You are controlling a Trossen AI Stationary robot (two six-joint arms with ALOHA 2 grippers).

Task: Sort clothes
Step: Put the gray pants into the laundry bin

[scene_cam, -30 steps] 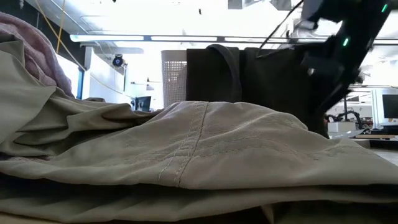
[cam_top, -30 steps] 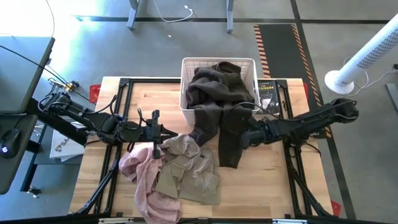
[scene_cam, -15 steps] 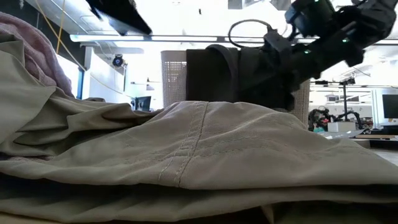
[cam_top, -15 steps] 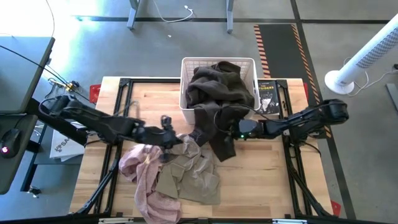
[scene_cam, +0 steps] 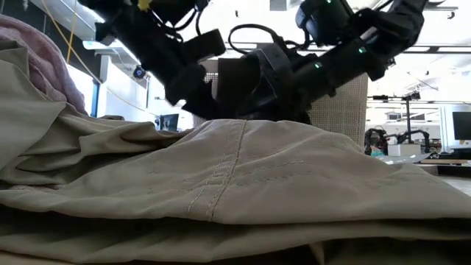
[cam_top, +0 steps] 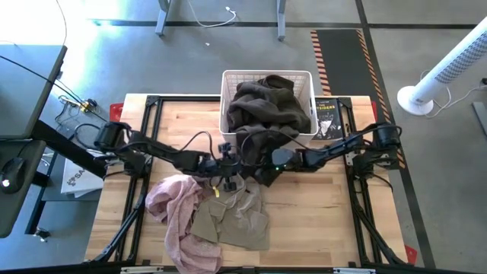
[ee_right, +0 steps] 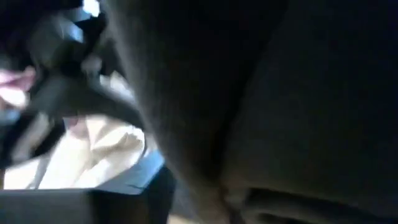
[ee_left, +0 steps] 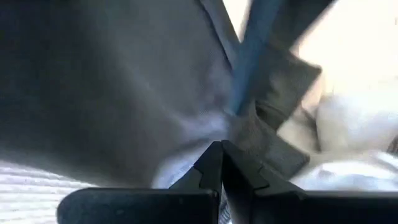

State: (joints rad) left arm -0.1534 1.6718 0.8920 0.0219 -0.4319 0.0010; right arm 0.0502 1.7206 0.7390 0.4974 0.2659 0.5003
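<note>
Grippers meeting mid-surface: left gripper (cam_top: pixel 227 157) pressed together beside the beige-khaki garment (cam_top: pixel 232 213), right gripper (cam_top: pixel 268 161) pinching the dark olive-brown garment (cam_top: pixel 266 114) trailing from the white basket (cam_top: pixel 228 84); pulling risks dragging the basket, or the arms colliding.

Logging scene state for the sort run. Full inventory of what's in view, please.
dark olive-brown garment: 1, olive-brown, heaped in the basket, spilling over its front wall
beige-khaki garment: 1, khaki, flat on the table's front middle
light pink garment: 1, pink, crumpled beside the khaki one
basket: 1, white lattice, table's far middle
book: 1, black cover, right of the basket
fan: 1, white, on the floor at right
left gripper: fingers together in its wrist view, at the dark olive-brown garment
right gripper: at the dark olive-brown garment
</note>
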